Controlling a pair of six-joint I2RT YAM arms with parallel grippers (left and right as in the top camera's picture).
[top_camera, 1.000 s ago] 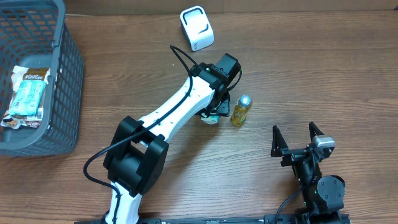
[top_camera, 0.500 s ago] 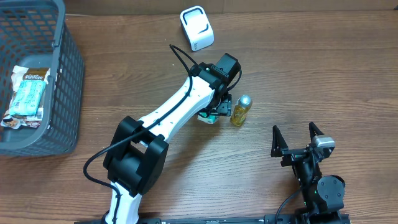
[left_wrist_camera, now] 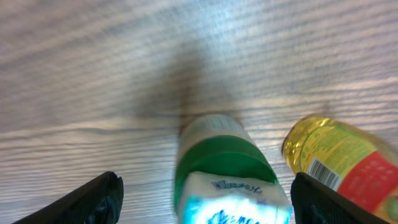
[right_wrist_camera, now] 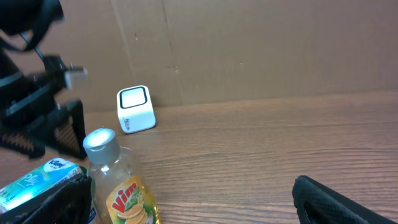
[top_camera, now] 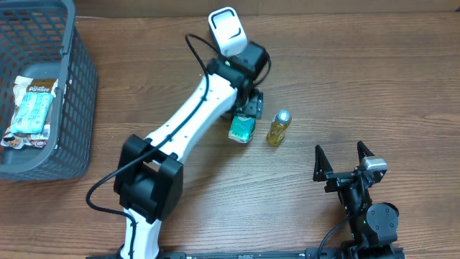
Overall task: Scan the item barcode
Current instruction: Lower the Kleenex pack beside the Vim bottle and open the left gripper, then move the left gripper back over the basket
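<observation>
Brown wood-grain table (top_camera: 402, 86), plain tan wall (right_wrist_camera: 280, 43) behind it with a vertical seam, soft even light

left pincer (top_camera: 251, 108): opened wider, drawn back toward scanner (top_camera: 228, 30) | green pack (top_camera: 242, 129): released, now uncovered

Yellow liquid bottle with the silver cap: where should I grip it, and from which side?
Probably grip the yellow bottle around its body just below the silver cap, bringing the open right gripper in from its own side. It stands upright, so the jaws can straddle it level; the green-and-white tissue pack crowds the other side. Keep its barcode uncovered.
</observation>
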